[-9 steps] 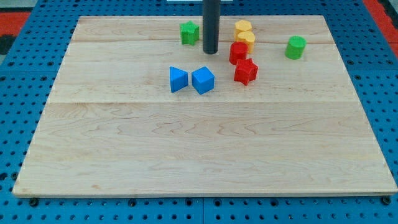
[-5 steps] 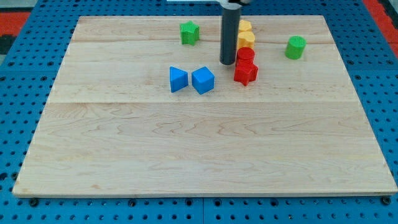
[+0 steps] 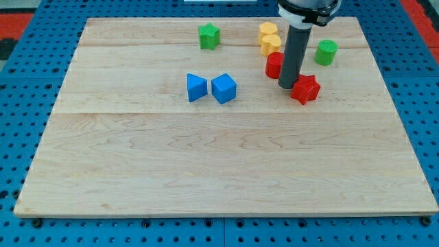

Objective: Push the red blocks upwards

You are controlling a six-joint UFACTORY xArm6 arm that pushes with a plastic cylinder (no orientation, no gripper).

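Two red blocks lie in the upper right part of the wooden board [image 3: 206, 165]. A red cylinder [image 3: 274, 66] sits just below two yellow blocks. A red star-shaped block [image 3: 306, 89] lies to its lower right. My tip [image 3: 287, 86] is between them, touching the star block's left side and just right of the cylinder. The rod hides part of the cylinder.
Two yellow blocks [image 3: 268, 31] [image 3: 271, 44] lie one behind the other on the board, above the red cylinder. A green cylinder [image 3: 326, 52] is at the right, a green star block [image 3: 208, 36] at the top middle. A blue triangle [image 3: 196, 87] and a blue cube [image 3: 223, 88] sit left of centre.
My tip moved right and down, from left of the red blocks to between them. The red star block was pushed to the right and slightly down, apart from the red cylinder.
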